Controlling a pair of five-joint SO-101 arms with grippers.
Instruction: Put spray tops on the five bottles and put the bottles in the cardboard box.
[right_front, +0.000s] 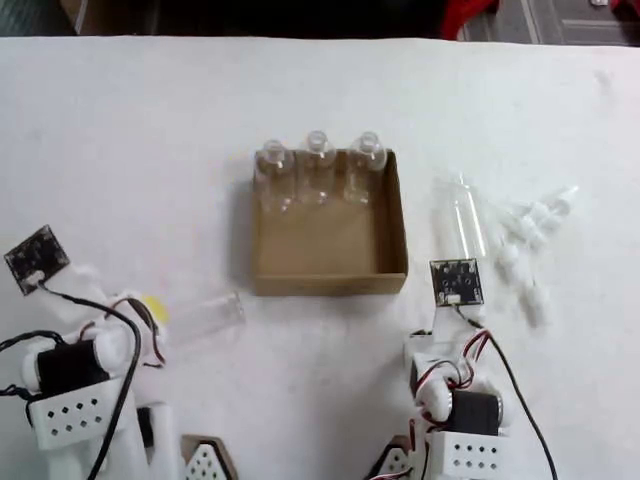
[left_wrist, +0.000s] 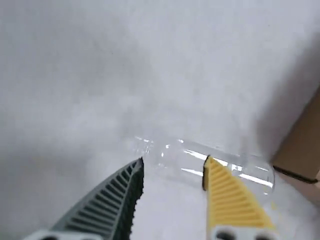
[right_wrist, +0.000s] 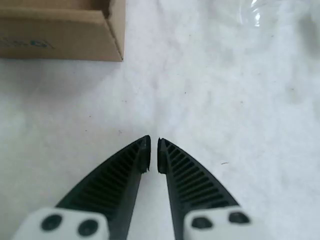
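Three clear bottles (right_front: 317, 170) stand upright along the far wall of the cardboard box (right_front: 385, 272). A fourth clear bottle (right_front: 207, 317) lies on its side left of the box, just past the tips of my left gripper (right_front: 155, 315). In the left wrist view that gripper (left_wrist: 172, 167) is open, and the bottle (left_wrist: 235, 170) lies just beyond its grey and yellow fingers. Another bottle (right_front: 464, 220) lies right of the box beside a pile of white spray tops (right_front: 530, 240). My right gripper (right_wrist: 153, 150) is shut and empty over bare cloth near the box's front right corner (right_wrist: 112, 35).
White cloth covers the table (right_front: 130, 150). The box's brown corner (left_wrist: 300, 150) shows beyond the lying bottle in the left wrist view. Both arm bases (right_front: 460, 430) stand at the near edge. Open cloth lies left of and behind the box.
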